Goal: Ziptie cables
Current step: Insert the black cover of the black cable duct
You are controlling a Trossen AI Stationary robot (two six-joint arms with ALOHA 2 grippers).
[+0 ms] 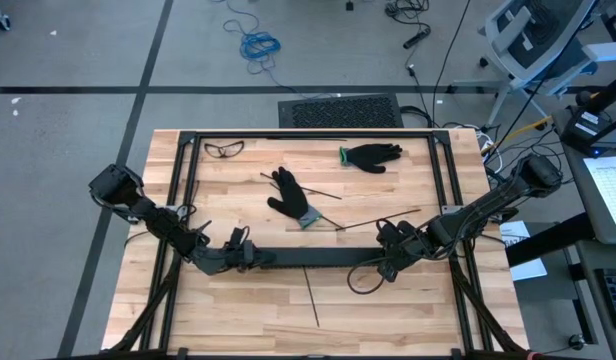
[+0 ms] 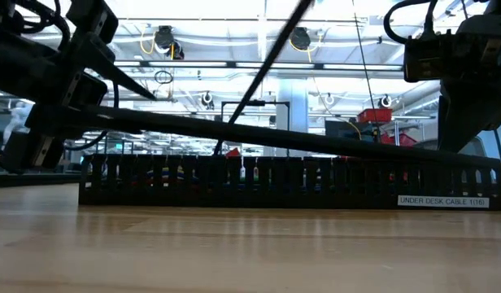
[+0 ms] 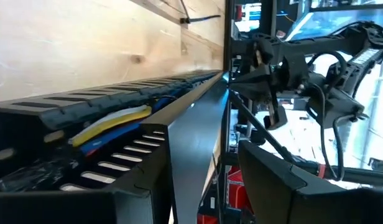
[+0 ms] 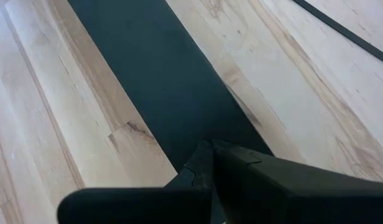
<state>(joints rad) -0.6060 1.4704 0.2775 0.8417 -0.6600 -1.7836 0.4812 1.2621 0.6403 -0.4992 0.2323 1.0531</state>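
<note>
The cables (image 3: 114, 121) are lying inside the black slotted strip (image 1: 313, 258), which is resting across the near middle of the tabletop (image 1: 238, 310). Yellow and blue wires are being seen through the open top in the left wrist view. The left end of the strip is being met by the left gripper (image 1: 250, 256); its jaws look partly open, and whether anything is being gripped cannot be told. The right gripper (image 1: 391, 252) is being held at the strip's right end with its jaws closed; what they are pinching, if anything, is hidden. No tie is being seen around the wires yet, so the tying step is probably just being set up. Next, a tie would need to be picked up and looped round the bundle.

Two black gloves (image 1: 293, 198), safety glasses (image 1: 224, 149) and thin black sticks (image 1: 313, 295) are lying on the wood. A blue cord (image 1: 258, 44) is lying on the grey floor behind.
</note>
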